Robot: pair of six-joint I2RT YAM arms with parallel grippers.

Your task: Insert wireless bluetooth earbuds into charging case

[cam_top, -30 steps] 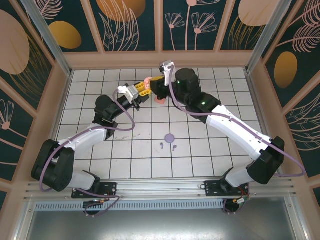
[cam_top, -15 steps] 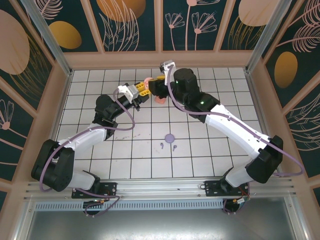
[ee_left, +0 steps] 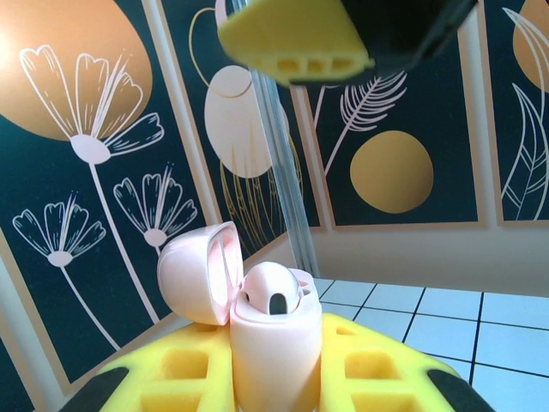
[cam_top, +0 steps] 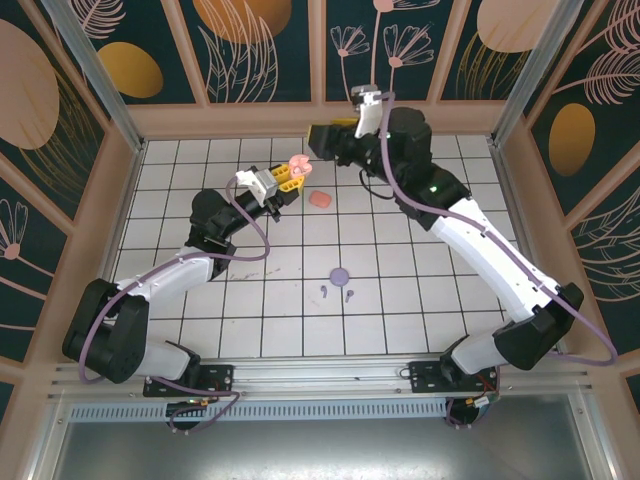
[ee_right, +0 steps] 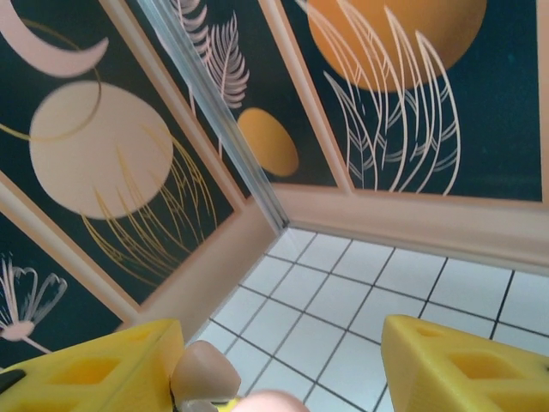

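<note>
Toward the near middle of the tiled table [cam_top: 400, 300]: two purple earbuds [cam_top: 324, 292] lie loose, side by side, not touching. Just beyond them sits a round purple case [cam_top: 340, 274], apart from both.

Farther back, left of centre: a salmon case [cam_top: 320, 200] rests alone on the tiles. Cannot tell whether its lid is up or down.

Just beside it, raised off the table: the left gripper [cam_top: 288, 178], jaws closed tight on a pink case [ee_left: 274, 343]. The case stands upright between the yellow pads. Its lid [ee_left: 199, 273] is swung open to one side. One pale earbud [ee_left: 271, 294] sits in the case's mouth, its rounded top showing above the rim. Stem hidden.

Farthest, near the back wall [cam_top: 320, 118]: the right gripper [ee_right: 281, 335], held above and beyond the pink case. Its yellow fingers [ee_right: 103, 369] stand partly open with nothing between them.
</note>
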